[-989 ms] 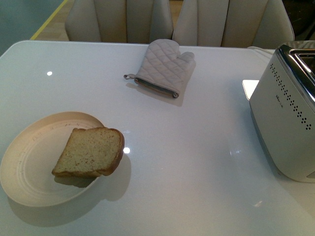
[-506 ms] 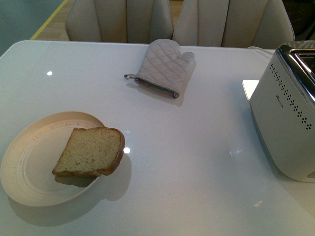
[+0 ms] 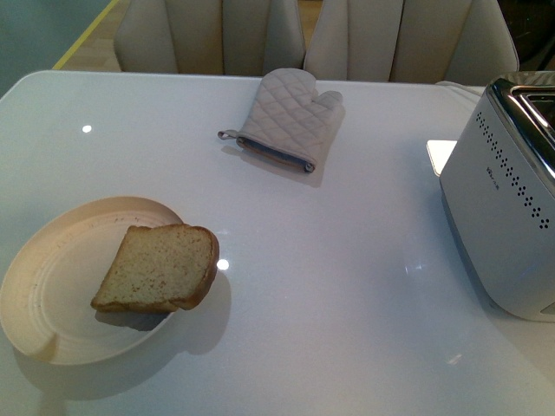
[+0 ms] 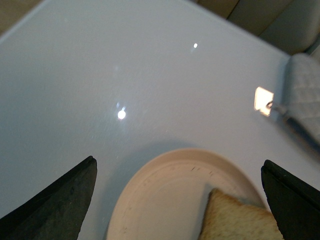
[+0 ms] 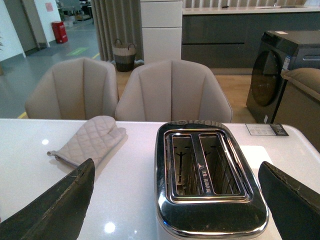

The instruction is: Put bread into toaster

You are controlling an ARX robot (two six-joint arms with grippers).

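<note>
A slice of tan bread (image 3: 158, 279) with a brown crust lies on the right side of a cream plate (image 3: 52, 303) at the table's front left, its edge overhanging the rim. The left wrist view shows the bread (image 4: 240, 220) and the plate (image 4: 160, 195) below my open left gripper (image 4: 180, 200), which hovers above them. The white toaster (image 3: 507, 225) with dark vent holes stands at the right edge. My open right gripper (image 5: 175, 200) hangs over the toaster (image 5: 207, 185), looking into its two empty chrome slots. Neither arm shows in the front view.
A grey quilted oven mitt (image 3: 290, 117) lies at the back middle of the white table (image 3: 347, 260); the oven mitt (image 5: 90, 140) sits left of the toaster. Two beige chairs (image 3: 225, 35) stand behind the table. A white reflection of a light lies by the toaster.
</note>
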